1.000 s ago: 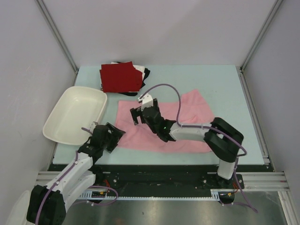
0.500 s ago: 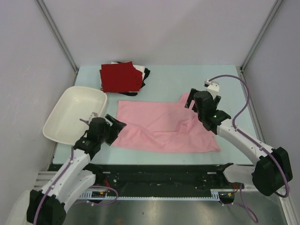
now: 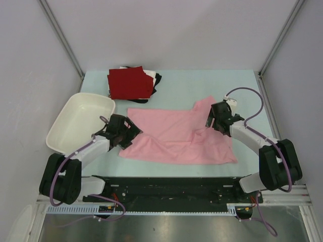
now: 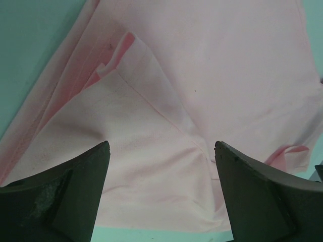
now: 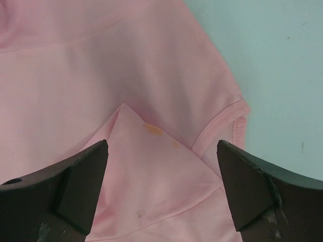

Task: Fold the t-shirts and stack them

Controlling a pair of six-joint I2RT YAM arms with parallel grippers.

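Note:
A light pink t-shirt (image 3: 176, 136) lies spread on the table, with folds at both ends. My left gripper (image 3: 127, 135) is open at its left edge; in the left wrist view the pink cloth (image 4: 166, 126) fills the space between the jaws (image 4: 160, 196). My right gripper (image 3: 212, 120) is open over the shirt's upper right corner; the right wrist view shows a folded flap (image 5: 151, 166) and a sleeve hem (image 5: 227, 121) between the fingers (image 5: 161, 194). A folded dark red shirt (image 3: 129, 83) lies on white (image 3: 150, 74) and black (image 3: 157, 79) ones at the back left.
A white plastic tub (image 3: 81, 122) sits at the left edge, partly off the table, just beside my left arm. The pale green table top (image 3: 202, 83) is bounded by grey walls and metal posts.
My right gripper swung from the shirt's middle to its upper right corner and dropped lower. My left gripper moved forward onto the shirt's left edge. The shirt's right side is more rumpled.

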